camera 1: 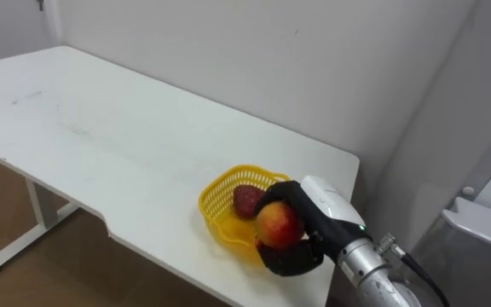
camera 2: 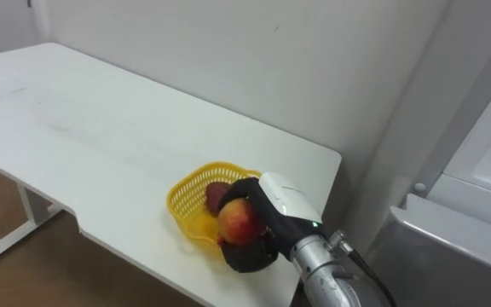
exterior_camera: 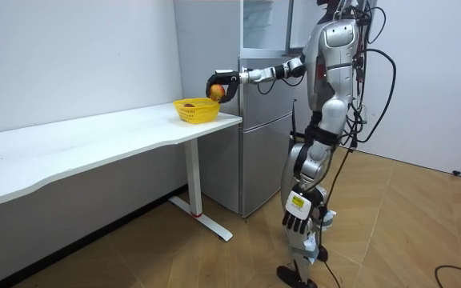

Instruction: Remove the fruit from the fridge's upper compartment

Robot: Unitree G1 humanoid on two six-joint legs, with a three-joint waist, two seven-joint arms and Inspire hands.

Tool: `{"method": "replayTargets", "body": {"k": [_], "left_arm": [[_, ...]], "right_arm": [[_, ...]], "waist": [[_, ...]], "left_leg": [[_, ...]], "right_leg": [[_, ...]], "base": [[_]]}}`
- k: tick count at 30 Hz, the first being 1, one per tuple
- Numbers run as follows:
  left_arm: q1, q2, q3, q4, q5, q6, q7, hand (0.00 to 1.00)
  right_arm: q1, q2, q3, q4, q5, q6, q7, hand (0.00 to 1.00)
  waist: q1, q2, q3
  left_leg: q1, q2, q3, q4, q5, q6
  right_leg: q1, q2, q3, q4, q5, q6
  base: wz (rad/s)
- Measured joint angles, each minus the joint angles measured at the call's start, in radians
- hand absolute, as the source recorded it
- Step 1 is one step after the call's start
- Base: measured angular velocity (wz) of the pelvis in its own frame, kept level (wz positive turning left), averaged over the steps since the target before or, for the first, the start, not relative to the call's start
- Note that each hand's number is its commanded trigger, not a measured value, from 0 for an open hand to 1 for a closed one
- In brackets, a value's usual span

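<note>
My right hand [camera 1: 303, 256] is shut on a red-and-yellow round fruit [camera 1: 280, 226], holding it just above the near rim of a yellow basket [camera 1: 218, 198]. The basket stands at the right end of the white table [camera 1: 101, 128], and a dark red fruit [camera 1: 245, 199] lies inside it. From the room view, I stand in front of the fridge [exterior_camera: 262, 120] with my right arm stretched toward the basket [exterior_camera: 190, 110]. My left hand [exterior_camera: 298, 214] hangs by my thigh with relaxed fingers.
The fridge's grey top edge [camera 1: 476, 239] sits close to my right arm, past the table's end. Its upper door [exterior_camera: 264, 24] stands open. A white wall runs behind the table. Wooden floor shows below the table's front edge.
</note>
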Motion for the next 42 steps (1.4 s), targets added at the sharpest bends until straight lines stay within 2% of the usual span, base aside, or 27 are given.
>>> {"method": "replayTargets", "body": {"k": [12,18,22,26,36,42], "left_arm": [[0.019,0.000,0.006,-0.004,0.001,0.003,0.002,0.00],[0.021,-0.001,0.009,-0.005,0.001,0.016,0.007,0.00],[0.024,-0.002,0.007,-0.006,0.001,0.023,0.010,0.00],[0.028,-0.002,0.007,-0.008,0.003,0.024,0.011,0.00],[0.042,-0.001,0.009,-0.017,0.041,0.032,-0.005,0.00],[0.052,0.000,0.019,-0.024,0.047,0.044,-0.032,0.00]], "right_arm": [[0.000,0.001,0.000,-0.010,0.034,0.000,0.001,1.00],[0.000,0.001,-0.014,-0.012,0.035,0.000,-0.004,1.00],[-0.016,-0.005,-0.025,-0.008,0.052,0.000,-0.046,1.00],[-0.018,-0.014,-0.044,-0.002,0.080,0.000,-0.078,1.00],[-0.039,-0.021,-0.052,0.076,0.115,0.000,-0.078,1.00],[-0.039,-0.021,-0.052,0.078,0.113,0.001,-0.078,1.00]], "waist": [[-0.004,0.010,0.0040],[-0.007,0.019,-0.0006],[-0.013,0.017,-0.0030],[-0.028,0.011,-0.0080],[-0.027,0.009,-0.0092],[-0.025,0.001,-0.0146]], "left_leg": [[-0.003,0.000,-0.004,0.000,0.000,0.000],[-0.007,-0.001,-0.011,0.000,0.000,0.000],[-0.015,-0.003,-0.020,0.010,0.000,0.000],[-0.014,-0.007,-0.042,0.017,0.000,0.000],[-0.002,-0.008,-0.038,0.019,0.000,0.000],[0.000,-0.008,-0.038,0.019,0.000,0.000]], "right_leg": [[0.004,-0.001,-0.006,0.000,0.000,0.000],[0.004,-0.002,-0.014,0.001,0.000,0.000],[0.004,-0.002,-0.017,0.001,0.000,0.000],[0.014,-0.006,-0.039,-0.001,0.000,0.000],[0.030,-0.006,-0.038,0.001,0.000,0.000],[0.031,-0.006,-0.039,0.001,0.001,-0.001]], "base": [[0.00],[0.04],[0.06],[0.16],[0.00],[0.00]]}}
